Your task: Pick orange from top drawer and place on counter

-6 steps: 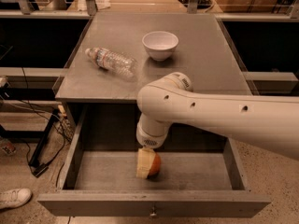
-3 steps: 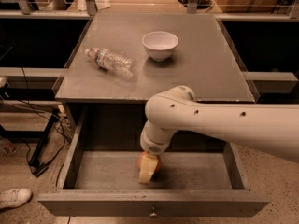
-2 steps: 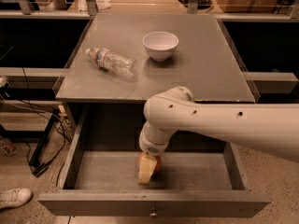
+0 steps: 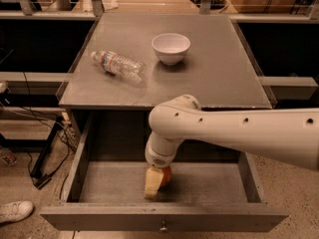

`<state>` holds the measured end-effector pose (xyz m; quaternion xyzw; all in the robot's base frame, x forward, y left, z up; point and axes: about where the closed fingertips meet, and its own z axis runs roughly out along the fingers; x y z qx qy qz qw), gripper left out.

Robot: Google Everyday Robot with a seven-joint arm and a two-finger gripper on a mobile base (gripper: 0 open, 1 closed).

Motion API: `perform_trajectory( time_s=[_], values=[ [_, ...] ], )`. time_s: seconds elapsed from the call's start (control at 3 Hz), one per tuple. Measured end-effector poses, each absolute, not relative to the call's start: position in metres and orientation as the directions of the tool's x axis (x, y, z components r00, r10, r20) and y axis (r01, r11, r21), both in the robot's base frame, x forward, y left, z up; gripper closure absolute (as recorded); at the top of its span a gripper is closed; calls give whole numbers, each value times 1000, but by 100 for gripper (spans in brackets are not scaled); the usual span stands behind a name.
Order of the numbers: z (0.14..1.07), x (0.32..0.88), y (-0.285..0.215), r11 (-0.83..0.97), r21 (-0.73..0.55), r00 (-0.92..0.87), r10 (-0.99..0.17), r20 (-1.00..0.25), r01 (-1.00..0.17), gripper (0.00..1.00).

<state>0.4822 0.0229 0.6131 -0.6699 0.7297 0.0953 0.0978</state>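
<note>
— One orange (image 4: pixel 166 176), down in the top drawer (image 4: pixel 99 218), was it?
— Yes. It sat on the floor of the pulled-out drawer, towards the front and a little left of centre, partly hidden by the gripper (image 4: pixel 156 184).
— And the gripper?
— It reached down into the drawer from the white arm (image 4: pixel 239 128), right against the orange. Clamped on it or loose, I could not tell.
— The counter (image 4: pixel 219 78)?
— It bore an upright white bowl (image 4: pixel 171 47), and to the bowl's left a clear plastic bottle (image 4: pixel 118 66) on its side.
</note>
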Motion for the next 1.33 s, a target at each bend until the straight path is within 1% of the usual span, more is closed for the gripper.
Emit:
perform_trajectory(
  time_s=[0.33, 0.67, 1.0, 1.33],
  values=[
    [607, 484, 25, 88, 17, -89, -960, -264, -996, 0],
    [607, 484, 25, 88, 17, -90, -960, -264, -996, 18],
    [607, 484, 25, 88, 17, -90, -960, -264, -996, 41],
    [607, 484, 25, 88, 17, -90, -960, -264, -996, 72]
  ],
)
